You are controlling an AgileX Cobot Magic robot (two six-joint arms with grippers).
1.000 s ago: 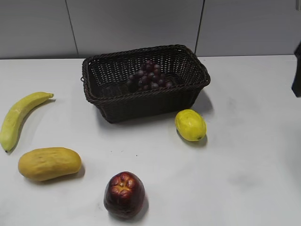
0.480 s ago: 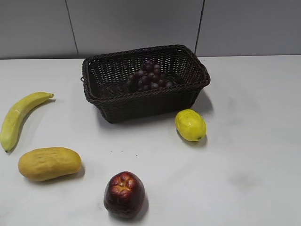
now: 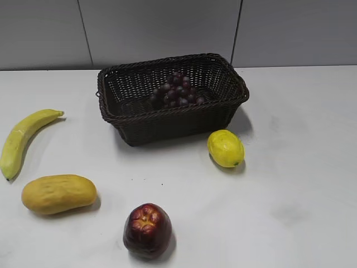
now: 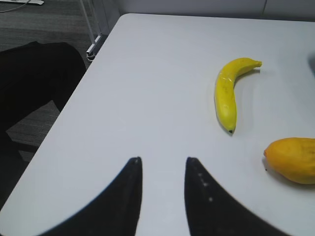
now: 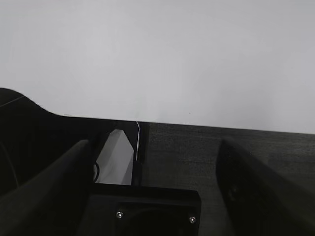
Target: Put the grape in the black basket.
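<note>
The grape (image 3: 177, 89) lies inside the black basket (image 3: 167, 120) at the back of the bench (image 3: 290, 167), toward its right half. My left pincer (image 4: 162, 169) hangs empty over the bench's edge, fingers a little apart, a banana (image 4: 226, 93) and a mango (image 4: 293, 160) beyond it. My right pincer (image 5: 152, 147) is spread wide, holding nothing. I can read no writing anywhere.

Even overhead light, soft shadows, slight blur.
</note>
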